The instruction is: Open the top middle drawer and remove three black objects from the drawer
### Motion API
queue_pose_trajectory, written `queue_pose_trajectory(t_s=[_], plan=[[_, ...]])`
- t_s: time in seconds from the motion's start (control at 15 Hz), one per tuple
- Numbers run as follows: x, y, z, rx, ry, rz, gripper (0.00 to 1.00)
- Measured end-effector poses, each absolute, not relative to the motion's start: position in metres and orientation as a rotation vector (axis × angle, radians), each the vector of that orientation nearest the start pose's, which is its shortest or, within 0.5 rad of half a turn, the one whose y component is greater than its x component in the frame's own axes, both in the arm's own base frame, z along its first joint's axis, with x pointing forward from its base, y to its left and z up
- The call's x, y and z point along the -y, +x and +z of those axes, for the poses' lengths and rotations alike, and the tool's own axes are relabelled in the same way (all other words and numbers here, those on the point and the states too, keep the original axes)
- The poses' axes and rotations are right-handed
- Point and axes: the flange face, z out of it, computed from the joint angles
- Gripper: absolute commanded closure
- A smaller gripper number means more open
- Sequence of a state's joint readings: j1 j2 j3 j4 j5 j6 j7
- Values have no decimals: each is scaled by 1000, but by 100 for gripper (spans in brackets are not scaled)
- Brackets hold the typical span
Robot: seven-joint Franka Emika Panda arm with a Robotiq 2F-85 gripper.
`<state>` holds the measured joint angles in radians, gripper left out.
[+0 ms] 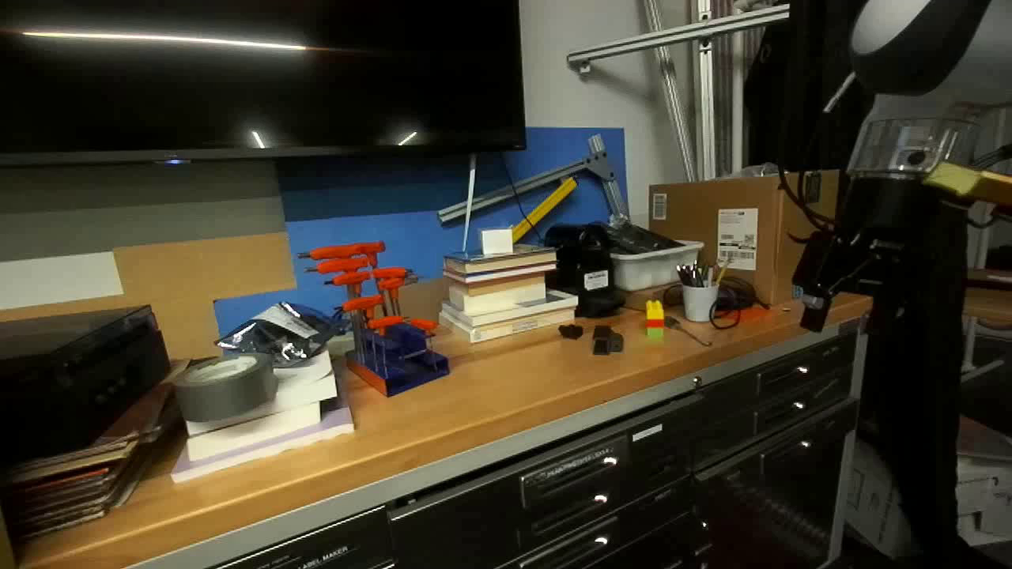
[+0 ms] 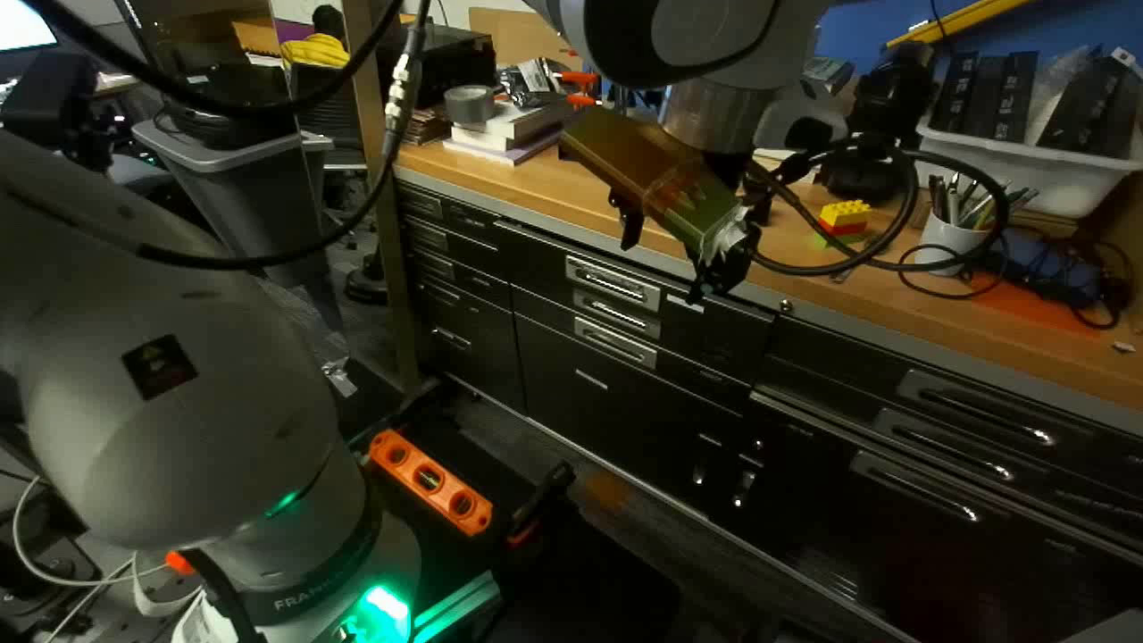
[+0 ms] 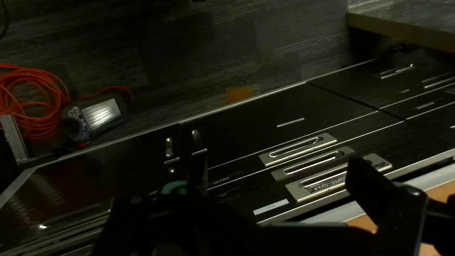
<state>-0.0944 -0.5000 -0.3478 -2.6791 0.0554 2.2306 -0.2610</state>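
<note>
The top middle drawer (image 1: 466, 510) is a wide dark metal front with a long recessed handle (image 1: 573, 468). It also shows in an exterior view (image 2: 536, 259) and in the wrist view (image 3: 245, 202). A narrow dark gap runs along its top edge; I cannot tell whether it is slightly ajar. Small matte-black objects lie on the wooden bench top: one (image 1: 570, 331) near the books and a close cluster (image 1: 607, 341) beside it. My gripper (image 2: 671, 254) is open and empty, above and in front of the drawer. Its spread fingers show in the wrist view (image 3: 280, 181), one overlapping the handle.
The bench top (image 1: 506, 411) carries a red-and-blue tool rack (image 1: 403, 359), stacked books (image 1: 506, 296), a toy block stack (image 1: 655, 320), a white pen cup (image 1: 700, 303) and a cardboard box (image 1: 696, 217). An orange level (image 2: 430, 480) lies low near the robot base.
</note>
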Motion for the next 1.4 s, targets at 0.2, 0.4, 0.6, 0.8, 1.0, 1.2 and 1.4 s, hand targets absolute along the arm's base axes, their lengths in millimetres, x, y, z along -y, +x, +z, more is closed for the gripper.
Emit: queue_pose_trajectory(t_s=[0.2,0.4,0.6,0.8,1.0,1.2,1.4], plan=[[155,346,388,-261,-2939,-143,0],[155,346,389,-261,-2939,-144,0],[153,346,384,-271,-2945,-129,0],[146,354,374,-371,-2970,-166,0],[126,368,355,-498,-2995,-223,0],[103,382,329,-641,-2998,-271,0],[85,398,302,-823,-2958,-348,0]])
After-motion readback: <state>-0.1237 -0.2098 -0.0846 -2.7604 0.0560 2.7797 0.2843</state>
